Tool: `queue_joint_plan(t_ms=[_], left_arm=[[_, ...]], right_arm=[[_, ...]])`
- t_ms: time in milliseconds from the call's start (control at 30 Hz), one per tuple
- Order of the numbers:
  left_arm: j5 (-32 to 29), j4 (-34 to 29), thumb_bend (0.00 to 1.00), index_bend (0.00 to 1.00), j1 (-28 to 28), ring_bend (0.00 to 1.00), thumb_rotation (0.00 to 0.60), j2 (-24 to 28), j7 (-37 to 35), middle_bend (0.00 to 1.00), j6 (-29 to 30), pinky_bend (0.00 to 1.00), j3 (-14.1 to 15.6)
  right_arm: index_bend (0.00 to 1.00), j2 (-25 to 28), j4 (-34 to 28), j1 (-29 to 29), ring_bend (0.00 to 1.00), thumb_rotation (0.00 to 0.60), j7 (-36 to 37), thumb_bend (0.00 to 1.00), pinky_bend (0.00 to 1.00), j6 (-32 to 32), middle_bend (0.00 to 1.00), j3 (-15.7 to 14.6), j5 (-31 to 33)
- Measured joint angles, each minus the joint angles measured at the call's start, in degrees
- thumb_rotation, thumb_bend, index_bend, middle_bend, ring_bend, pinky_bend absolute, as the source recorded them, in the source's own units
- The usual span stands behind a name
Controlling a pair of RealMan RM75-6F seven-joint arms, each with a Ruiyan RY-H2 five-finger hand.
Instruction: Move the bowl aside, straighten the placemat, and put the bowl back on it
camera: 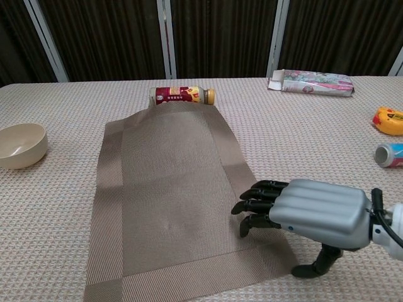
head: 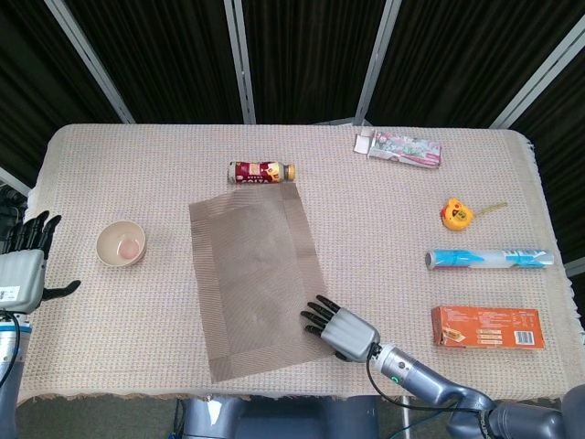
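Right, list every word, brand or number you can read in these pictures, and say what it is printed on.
None reads clearly.
Small red-labelled bottle lying on its side: print blurred.
Orange flat box: lettering too small.
Blue and white tube: markings unreadable.
Pink floral packet: no legible text.
Yellow tape measure: nothing readable.

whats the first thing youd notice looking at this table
The big brown placemat lies skewed at the table's centre, with the right hand over its near right corner, fingers spread. To the left, off the mat, sits a small cream bowl, and a red-labelled bottle lies on its side at the mat's far edge.
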Motion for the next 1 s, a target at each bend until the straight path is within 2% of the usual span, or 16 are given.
queue_joint_plan(t_ms=[400, 700, 1000], left_arm=[[0.2, 0.01, 0.09, 0.0, 0.0, 0.0, 0.6, 0.67, -1.8, 0.0, -0.94, 0.0, 0.03], [0.5, -0.07, 0.09, 0.0, -0.14, 0.0, 0.6, 0.61, -1.66, 0.0, -1.37, 0.0, 0.31], [0.89, -0.42, 0.09, 0.0, 0.02, 0.0, 0.6, 0.79, -1.78, 0.0, -1.13, 0.0, 0.45]], right_arm=[[0.25, -1.78, -0.28, 0.93, 0.0, 0.6, -2.15, 0.17, 0.0, 0.33, 0.08, 0.27, 2.19], [0.25, 1.34, -3.56, 0.45, 0.0, 0.6, -2.88, 0.17, 0.0, 2.89, 0.08, -2.4, 0.6], [0.25, 1.04, -1.69, -0.03, 0.0, 0.6, -2.21, 0.17, 0.0, 3.58, 0.08, -3.69, 0.82]])
